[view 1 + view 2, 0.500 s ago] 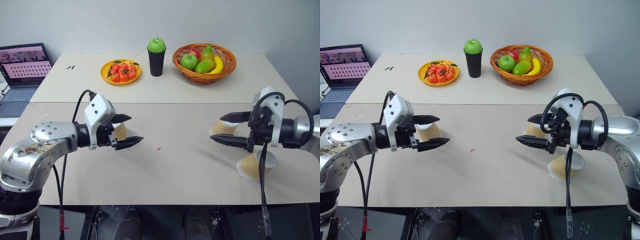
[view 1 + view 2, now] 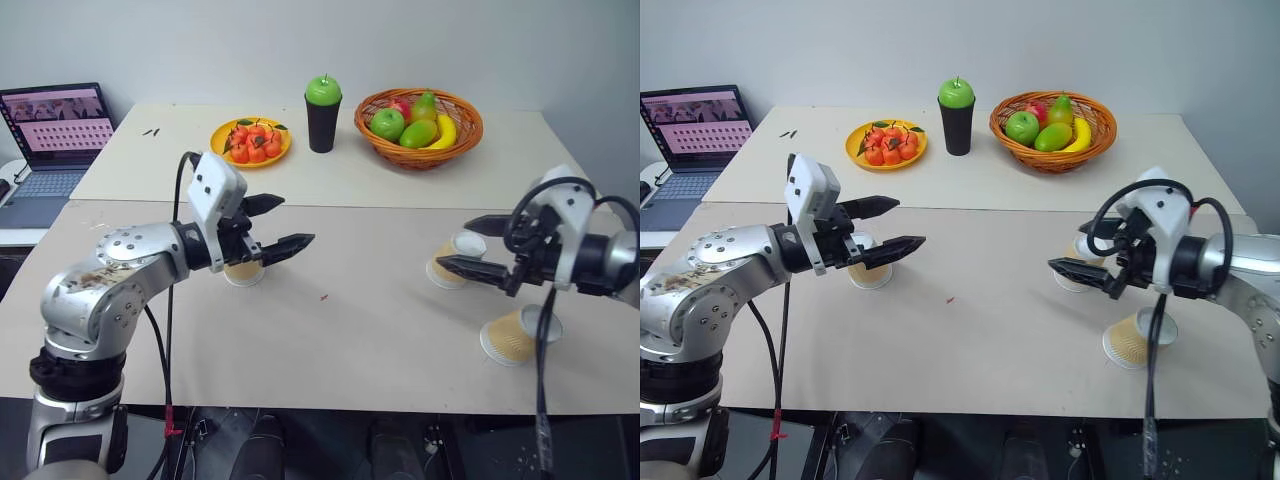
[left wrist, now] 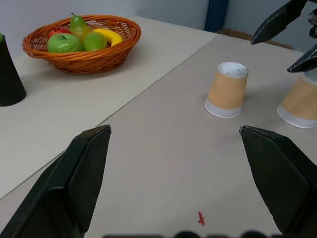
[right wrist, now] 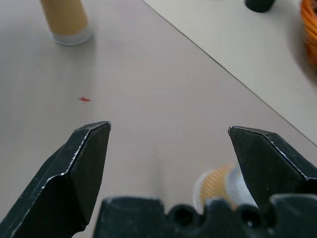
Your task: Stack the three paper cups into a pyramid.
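Three paper cups (image 2: 449,262) sit unstacked on the desk (image 2: 360,330); left gripper (image 2: 278,224) and right gripper (image 2: 472,246) hover, fingers spread apart, holding nothing.

Left pincer (image 2: 277,224) covers most of the left cup (image 2: 243,272), only its lower part shows. Right pincer (image 2: 1078,250) fingers cross the middle cup (image 2: 1072,276), and a cable runs over the third cup (image 2: 513,337). Laptop (image 2: 45,142) cut off by the frame's left edge; screen content too small to read.
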{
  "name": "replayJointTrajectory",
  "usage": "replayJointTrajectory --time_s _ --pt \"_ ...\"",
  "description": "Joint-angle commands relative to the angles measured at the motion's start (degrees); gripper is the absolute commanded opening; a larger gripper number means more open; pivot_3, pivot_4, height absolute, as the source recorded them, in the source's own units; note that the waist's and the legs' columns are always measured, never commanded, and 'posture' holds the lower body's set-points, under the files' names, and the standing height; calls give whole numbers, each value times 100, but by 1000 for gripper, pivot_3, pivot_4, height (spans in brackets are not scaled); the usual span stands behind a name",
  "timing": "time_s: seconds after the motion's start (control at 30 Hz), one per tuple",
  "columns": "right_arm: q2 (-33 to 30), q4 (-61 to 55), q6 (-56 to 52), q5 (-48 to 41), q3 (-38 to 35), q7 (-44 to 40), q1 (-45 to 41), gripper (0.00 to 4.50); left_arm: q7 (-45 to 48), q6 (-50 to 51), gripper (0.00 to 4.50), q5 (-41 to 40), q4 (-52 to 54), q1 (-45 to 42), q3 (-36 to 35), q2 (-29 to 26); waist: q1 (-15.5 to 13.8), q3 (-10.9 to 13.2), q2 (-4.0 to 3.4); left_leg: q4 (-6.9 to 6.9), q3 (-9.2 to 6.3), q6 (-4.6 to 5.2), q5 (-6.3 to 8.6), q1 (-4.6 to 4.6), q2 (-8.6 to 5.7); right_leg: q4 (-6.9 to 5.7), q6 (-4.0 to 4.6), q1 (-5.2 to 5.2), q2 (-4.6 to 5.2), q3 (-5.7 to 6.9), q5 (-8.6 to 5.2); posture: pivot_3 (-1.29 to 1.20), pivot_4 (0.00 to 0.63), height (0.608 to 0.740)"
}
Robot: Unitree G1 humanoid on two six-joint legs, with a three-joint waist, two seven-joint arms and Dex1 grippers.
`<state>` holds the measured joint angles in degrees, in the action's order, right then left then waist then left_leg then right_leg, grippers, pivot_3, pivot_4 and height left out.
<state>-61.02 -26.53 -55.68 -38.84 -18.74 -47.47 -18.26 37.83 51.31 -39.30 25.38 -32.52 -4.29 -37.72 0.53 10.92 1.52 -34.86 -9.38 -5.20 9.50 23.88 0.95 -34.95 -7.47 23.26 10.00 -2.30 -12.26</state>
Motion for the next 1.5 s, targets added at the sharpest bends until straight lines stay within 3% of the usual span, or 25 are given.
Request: replayJointTrajectory --time_s 0.03,0.17,0.3,0.43,0.57,0.87,1.5 --pt "-361 -102 -98 55 -890 -129 341 4500 125 -123 4446 -19 -62 -235 90 49 4 0 0 -1 0 0 0 0 0 0 0 0 0 0 0 0 150 739" --pt "-598 -148 -183 246 -1916 -460 1161 4500 428 -210 4446 -1 -366 -419 287 100 9 0 -1 -2 2 0 0 -2 1 -2 1 -2 0 -1 -1 0 150 739" --pt "-261 -250 -49 468 -2732 -690 2149 4500 707 -325 4446 61 -632 -603 477 150 13 0 1 -3 6 0 0 -2 2 0 -1 -3 0 -2 -2 0 150 739" --pt "593 -157 407 555 -3257 -871 3110 4500 967 -463 4446 179 -924 -822 650 178 10 0 2 -8 9 0 0 -2 2 0 -3 -8 0 -3 -2 0 150 739" --pt "1293 95 1027 662 -3235 -938 3768 4500 1217 -424 4446 132 -953 -855 683 110 16 0 1 -8 11 0 0 -1 -1 5 -5 -10 0 -8 -4 0 150 739" --pt "1480 379 1580 735 -2799 -668 3721 4500 1279 -302 4446 79 -896 -887 586 7 84 -1 -4 -9 17 0 0 -11 2 -1 22 -12 0 -14 -17 0 150 739" --pt "1171 124 1144 255 -2330 -372 3384 4500 1103 -295 4446 125 -799 -744 498 -82 27 -1 -4 -7 15 -1 0 -6 1 2 12 -12 0 -13 -13 0 150 739"
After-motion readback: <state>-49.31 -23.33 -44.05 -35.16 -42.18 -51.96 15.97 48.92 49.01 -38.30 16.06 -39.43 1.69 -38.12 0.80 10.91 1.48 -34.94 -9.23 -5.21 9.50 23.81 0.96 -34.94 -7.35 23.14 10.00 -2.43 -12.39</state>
